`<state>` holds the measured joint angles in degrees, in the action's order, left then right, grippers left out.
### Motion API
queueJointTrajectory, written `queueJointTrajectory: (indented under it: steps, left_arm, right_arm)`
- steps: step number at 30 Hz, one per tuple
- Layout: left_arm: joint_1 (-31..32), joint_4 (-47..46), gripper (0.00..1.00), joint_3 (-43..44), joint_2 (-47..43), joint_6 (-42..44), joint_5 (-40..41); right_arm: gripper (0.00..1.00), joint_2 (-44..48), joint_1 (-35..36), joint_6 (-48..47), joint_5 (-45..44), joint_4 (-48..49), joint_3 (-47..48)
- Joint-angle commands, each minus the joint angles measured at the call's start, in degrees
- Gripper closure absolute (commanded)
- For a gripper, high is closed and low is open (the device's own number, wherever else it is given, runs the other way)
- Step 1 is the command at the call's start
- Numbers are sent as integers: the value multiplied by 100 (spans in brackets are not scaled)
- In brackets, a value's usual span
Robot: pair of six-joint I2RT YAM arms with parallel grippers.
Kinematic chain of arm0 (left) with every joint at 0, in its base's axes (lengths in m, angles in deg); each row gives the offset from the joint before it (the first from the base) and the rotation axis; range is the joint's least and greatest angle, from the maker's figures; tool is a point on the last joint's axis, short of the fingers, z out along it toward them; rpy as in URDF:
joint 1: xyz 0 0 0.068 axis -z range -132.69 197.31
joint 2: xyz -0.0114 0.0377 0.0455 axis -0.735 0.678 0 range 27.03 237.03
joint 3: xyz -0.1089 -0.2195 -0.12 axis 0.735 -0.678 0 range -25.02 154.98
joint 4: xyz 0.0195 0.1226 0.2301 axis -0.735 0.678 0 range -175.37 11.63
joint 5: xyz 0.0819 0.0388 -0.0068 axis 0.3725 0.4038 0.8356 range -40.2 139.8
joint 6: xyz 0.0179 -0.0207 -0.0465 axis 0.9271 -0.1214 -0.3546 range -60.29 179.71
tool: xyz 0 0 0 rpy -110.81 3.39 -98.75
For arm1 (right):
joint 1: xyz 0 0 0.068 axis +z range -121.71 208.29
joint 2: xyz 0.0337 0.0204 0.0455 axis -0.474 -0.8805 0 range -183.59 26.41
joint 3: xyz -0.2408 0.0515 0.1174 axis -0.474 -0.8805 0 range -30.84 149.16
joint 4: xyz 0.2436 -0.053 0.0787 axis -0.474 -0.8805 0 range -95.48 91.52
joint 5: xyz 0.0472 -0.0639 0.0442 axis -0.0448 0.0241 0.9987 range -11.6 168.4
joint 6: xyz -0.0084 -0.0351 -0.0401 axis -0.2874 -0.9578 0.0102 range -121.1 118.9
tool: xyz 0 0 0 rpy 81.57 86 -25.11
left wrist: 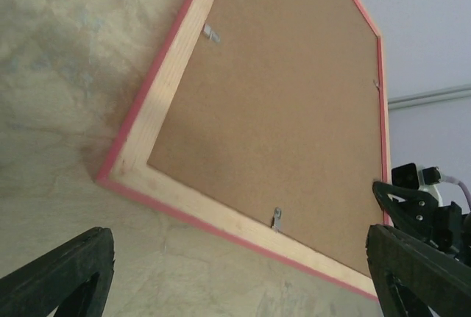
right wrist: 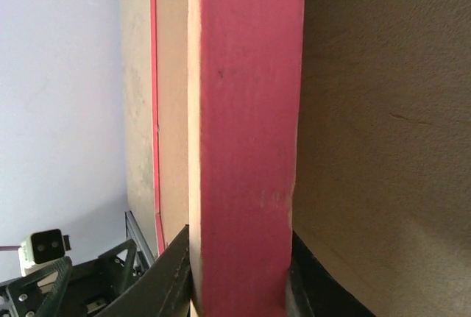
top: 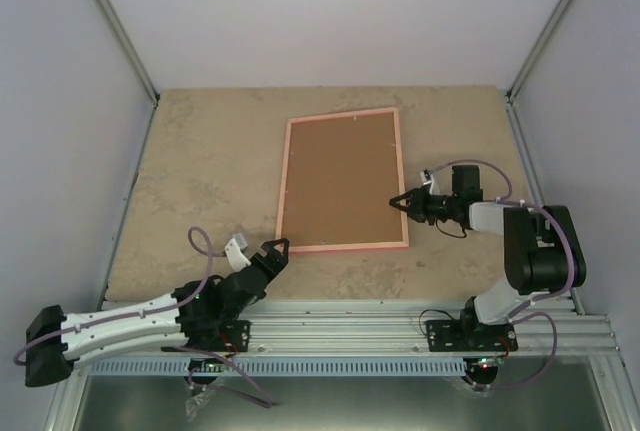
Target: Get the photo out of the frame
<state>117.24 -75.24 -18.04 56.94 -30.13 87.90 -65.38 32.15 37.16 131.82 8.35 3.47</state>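
At the centre of the top view we find the frame (top: 342, 181) tilted face down on the table (top: 200, 171), brown back up. The photo is out of sight (presumably under that back). Our right gripper (top: 400, 201) is clamped on the frame's right rail, and our left gripper (top: 280, 247) gapes wide just off the lower-left corner. If the clips (left wrist: 277, 218) hold the back, prying could further tilt or drag the frame.

Your frame (top: 342, 181) lies tilted, face down, brown fibreboard back up inside its thin pink rim. Its right edge sits pinched in the right gripper (top: 398, 202); its near left corner lies just beyond the left gripper (top: 279, 247).
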Motion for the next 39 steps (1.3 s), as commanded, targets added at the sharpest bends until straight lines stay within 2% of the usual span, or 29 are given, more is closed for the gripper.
queueJointTrajectory:
  steps: [1,6,12,16,18,23,27,39]
  left_arm:
    - [-280,843,4,521,-139,899,-94]
    - [-1310,476,3,844,204,2143,-1108]
    - [-2564,-45,2,1306,1308,3375,-2497]
    - [-3649,-538,2,1370,2095,3811,-3705]
    - [-3994,-895,3,1364,2391,3885,-4331]
    - [-4253,-1234,2,1621,3231,4146,-4783]
    - [-4293,-1419,3,1714,3710,4244,-4778]
    - [-4300,-1579,4,1738,4400,4347,-4889]
  right_arm:
    - [86,-115,-1,-804,67,-220,166]
    - [85,-156,7,-893,99,-271,185]
    - [83,-95,133,-956,9,-404,162]
    - [81,-96,177,-1048,-113,-539,149]
    - [80,-81,184,-1100,-180,-618,136]
    - [73,-64,245,-1192,-320,-789,126]
    - [64,-8,351,-1180,-474,-834,79]
    - [49,298,471,-1411,-1051,-1400,57]
